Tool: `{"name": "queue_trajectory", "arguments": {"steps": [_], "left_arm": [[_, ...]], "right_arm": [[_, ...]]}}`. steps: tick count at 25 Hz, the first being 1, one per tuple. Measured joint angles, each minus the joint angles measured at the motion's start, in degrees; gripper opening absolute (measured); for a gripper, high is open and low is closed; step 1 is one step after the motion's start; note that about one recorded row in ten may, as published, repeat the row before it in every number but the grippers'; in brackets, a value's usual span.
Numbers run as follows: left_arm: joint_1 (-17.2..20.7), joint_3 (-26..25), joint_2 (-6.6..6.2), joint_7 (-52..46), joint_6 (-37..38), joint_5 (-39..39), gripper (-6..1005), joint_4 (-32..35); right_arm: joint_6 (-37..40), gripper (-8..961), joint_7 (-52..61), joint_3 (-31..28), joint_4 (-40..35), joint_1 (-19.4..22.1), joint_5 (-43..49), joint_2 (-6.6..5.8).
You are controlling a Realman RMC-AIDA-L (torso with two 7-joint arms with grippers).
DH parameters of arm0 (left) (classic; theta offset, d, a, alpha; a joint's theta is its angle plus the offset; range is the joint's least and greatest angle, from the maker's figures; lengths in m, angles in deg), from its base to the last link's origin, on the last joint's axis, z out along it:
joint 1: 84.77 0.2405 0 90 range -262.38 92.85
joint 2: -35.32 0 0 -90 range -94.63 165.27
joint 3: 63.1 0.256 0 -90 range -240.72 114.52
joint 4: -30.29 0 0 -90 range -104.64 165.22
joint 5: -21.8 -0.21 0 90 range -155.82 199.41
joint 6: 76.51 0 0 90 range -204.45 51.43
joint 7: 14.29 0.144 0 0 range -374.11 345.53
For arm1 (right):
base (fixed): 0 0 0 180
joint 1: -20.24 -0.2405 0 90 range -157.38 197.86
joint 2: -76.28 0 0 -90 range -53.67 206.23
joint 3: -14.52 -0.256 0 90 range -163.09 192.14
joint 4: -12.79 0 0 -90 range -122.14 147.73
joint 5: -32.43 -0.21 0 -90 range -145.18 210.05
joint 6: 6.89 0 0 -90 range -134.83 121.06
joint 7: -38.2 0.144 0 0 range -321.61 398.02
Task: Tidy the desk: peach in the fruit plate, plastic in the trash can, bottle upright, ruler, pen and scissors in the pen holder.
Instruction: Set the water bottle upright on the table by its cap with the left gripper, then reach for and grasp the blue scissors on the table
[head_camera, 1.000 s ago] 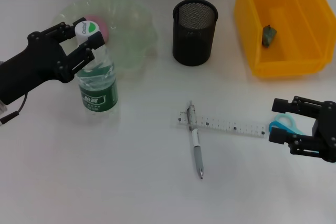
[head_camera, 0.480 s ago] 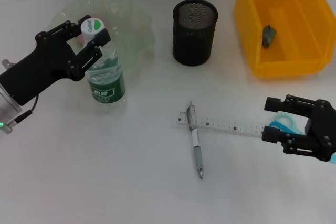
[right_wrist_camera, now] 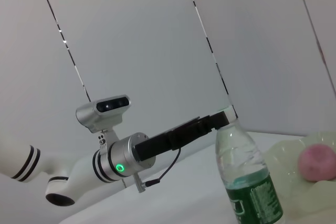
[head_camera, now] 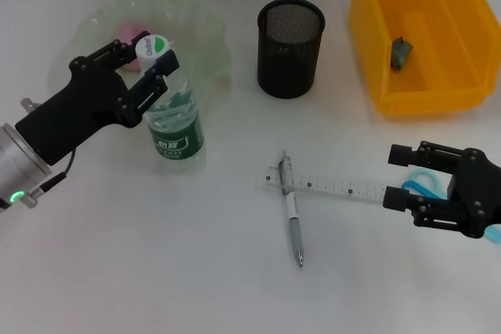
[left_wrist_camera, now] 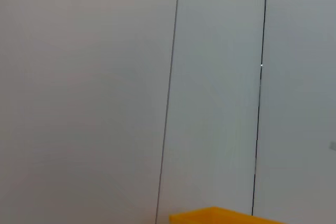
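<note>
The bottle [head_camera: 175, 115] is held by its white cap, by the left gripper [head_camera: 147, 60], whose jaws are clamped on it from the side; a grip that high lets the body hang straight, so that the base can be set flat. In the head view the bottle is seen upright beside the near edge of the fruit plate [head_camera: 207, 25], and whether its base is already resting on the table [head_camera: 156, 256] cannot be told. The peach [head_camera: 131, 33] is lying in the fruit plate behind the gripper, so that part of the task is judged done.

The right gripper [head_camera: 399, 177] is held well above the table with its jaws apart and nothing between them, pointed at the near end of the ruler [head_camera: 333, 186], which suggests a grasp being lined up. The scissors [head_camera: 427, 184] are mostly hidden under it, only the blue handles showing. The pen [head_camera: 291, 213] is lying across the far end of the ruler, so it may be dragged along if the ruler is lifted first. The pen holder [head_camera: 290, 37] is standing well apart, and a dark green scrap [head_camera: 401, 52] is seen inside the yellow trash can [head_camera: 376, 44].
</note>
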Motion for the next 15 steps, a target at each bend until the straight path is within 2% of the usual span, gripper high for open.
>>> {"name": "queue_trajectory", "arguments": {"steps": [12, 15], "left_arm": [[0.7, -0.4, 0.05, -0.2, 1.8, 1.7, 608, -2.0], [1.2, -0.4, -0.10, -0.3, 4.8, 1.7, 745, -1.6]], "right_arm": [[0.0, 749, 0.0, 0.1, 0.1, -1.1, 0.0, 0.03], [0.3, 749, 0.0, -0.2, 0.1, -1.2, 0.0, 0.03]]}}
